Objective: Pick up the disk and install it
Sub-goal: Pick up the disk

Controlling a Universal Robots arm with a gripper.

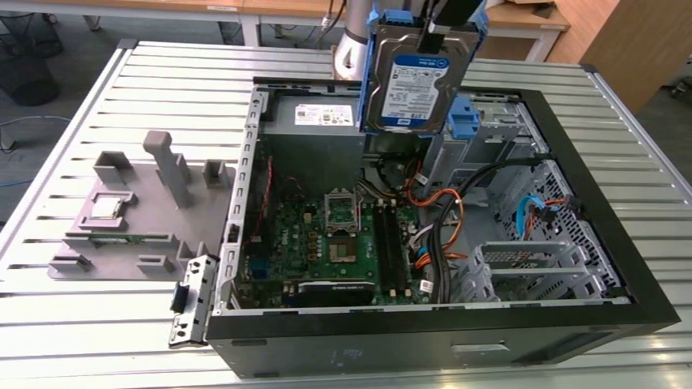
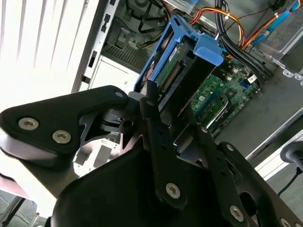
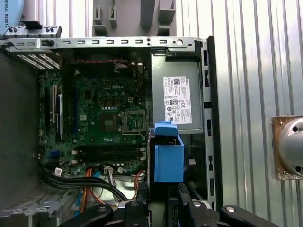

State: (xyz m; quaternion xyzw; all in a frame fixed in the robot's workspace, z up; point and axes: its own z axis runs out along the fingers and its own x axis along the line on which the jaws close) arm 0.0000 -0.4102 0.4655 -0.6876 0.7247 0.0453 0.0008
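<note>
Fingers [image 2: 154, 123] grip the disk [image 1: 416, 89] over the case [image 1: 617, 219], cables [image 1: 446, 203] beneath

An open case [image 1: 433, 344] is lying on its side on the slatted metal surface [image 1: 108, 340], showing a green motherboard [image 1: 324, 243] with a grey power supply [image 1: 313, 120] sitting beside it. Orange and black cables [image 1: 446, 207] are trailing across toward a metal cage [image 1: 530, 271]. A grey fixture [image 1: 141, 227] is resting on the surface at the exterior view's left, just beside the case.
</note>
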